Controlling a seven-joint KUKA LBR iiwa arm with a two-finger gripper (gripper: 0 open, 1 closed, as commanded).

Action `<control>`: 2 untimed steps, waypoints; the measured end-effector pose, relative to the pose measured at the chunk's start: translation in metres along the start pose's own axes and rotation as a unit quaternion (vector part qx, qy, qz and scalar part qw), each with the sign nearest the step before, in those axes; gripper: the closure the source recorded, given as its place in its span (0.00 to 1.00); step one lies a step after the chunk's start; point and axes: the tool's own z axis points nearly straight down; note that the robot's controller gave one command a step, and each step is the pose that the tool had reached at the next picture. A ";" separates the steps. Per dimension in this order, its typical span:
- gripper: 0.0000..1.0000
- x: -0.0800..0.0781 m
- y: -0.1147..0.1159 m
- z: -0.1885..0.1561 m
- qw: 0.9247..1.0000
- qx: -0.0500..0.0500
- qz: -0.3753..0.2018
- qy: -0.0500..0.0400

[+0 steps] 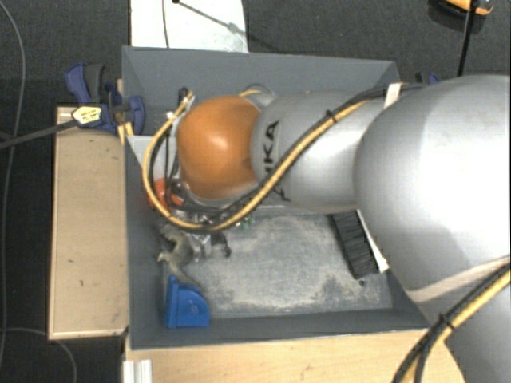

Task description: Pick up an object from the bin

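A blue plastic block, wedge-like with a rounded top, lies on the floor of the grey bin. The gripper hangs low just beyond this block, on its far side, close to it but apart from it. Whether the gripper is released or clenched cannot be told, since the arm's orange cover and looping yellow cable sit right above it. Farther beyond the blue block, past the gripper, a small red-orange thing peeks out beside the cable. Well to the right of the blue block, a black ridged strip lies partly under the arm.
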 end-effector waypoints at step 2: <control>1.00 0.001 0.001 -0.032 1.000 -0.001 0.001 0.003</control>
